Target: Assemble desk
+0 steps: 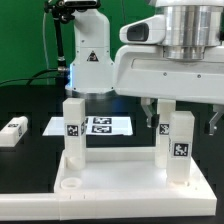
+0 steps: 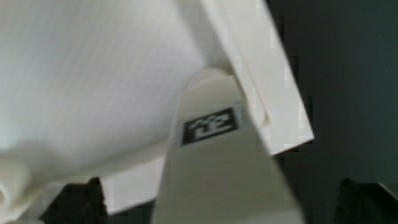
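The desk panel (image 1: 120, 180) lies flat at the front, white with a raised rim and a round corner socket. Three white tagged legs stand upright on it, one at the exterior view's left (image 1: 73, 128) and two at the right (image 1: 178, 148). My gripper (image 1: 180, 120) hangs over the front right leg, with one dark finger on each side of the leg's top. In the wrist view that leg (image 2: 214, 150) rises between my fingertips (image 2: 80, 200) with a gap on both sides, so the gripper (image 2: 217, 208) is open. The panel (image 2: 89, 80) fills the area behind the leg.
A fourth tagged leg (image 1: 12, 132) lies on the black table at the exterior view's left. The marker board (image 1: 95, 125) lies behind the panel. The robot's base (image 1: 88, 60) stands at the back.
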Robot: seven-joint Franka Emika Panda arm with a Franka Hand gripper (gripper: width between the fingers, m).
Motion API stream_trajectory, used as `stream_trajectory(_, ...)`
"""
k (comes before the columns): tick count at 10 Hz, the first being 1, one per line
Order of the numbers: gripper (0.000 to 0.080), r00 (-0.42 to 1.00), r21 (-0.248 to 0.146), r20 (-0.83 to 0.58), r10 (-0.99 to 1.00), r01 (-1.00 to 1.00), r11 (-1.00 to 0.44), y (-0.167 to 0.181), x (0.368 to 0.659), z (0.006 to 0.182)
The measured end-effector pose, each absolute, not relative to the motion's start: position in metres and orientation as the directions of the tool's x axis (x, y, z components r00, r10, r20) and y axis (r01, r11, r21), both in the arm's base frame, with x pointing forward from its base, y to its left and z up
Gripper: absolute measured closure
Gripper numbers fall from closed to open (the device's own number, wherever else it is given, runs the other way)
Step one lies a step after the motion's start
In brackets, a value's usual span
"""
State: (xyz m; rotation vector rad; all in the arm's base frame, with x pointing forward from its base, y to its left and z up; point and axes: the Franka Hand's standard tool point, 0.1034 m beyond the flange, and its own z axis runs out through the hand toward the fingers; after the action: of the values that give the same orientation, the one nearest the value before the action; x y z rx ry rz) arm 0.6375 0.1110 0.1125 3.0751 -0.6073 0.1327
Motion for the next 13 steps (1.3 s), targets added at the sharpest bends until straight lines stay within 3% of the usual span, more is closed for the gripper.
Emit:
stream_trajectory(2,0.0151,0.987,0.008,0.092,-0.133,-0.135,-0.991,0.1088,0.6447,0.1132)
stream_trajectory(5,0.0152,0.984,0.007,0.091,-0.152,-0.153,-0.988,0.1079,0.6447,0.1129)
stream_trajectory(6,0.0317,0.979,0.003,0.091,-0.180,-0.181,-0.983,0.1079,0.6446,0.1128)
stream_trajectory(7,0.0453,0.965,-0.004,0.091,-0.248,-0.248,-0.969,0.1080,0.6446,0.1127)
stream_trajectory(8,0.0453,0.938,-0.013,0.090,-0.334,-0.334,-0.943,0.1082,0.6446,0.1127)
stream_trajectory(9,0.0511,0.917,-0.018,0.089,-0.389,-0.389,-0.921,0.1082,0.6446,0.1127)
stream_trajectory(11,0.0511,0.842,-0.036,0.081,-0.533,-0.532,-0.846,0.1077,0.6445,0.1117)
stream_trajectory(13,0.0511,0.668,-0.088,0.040,-0.743,-0.739,-0.668,0.0989,0.6462,0.1110)
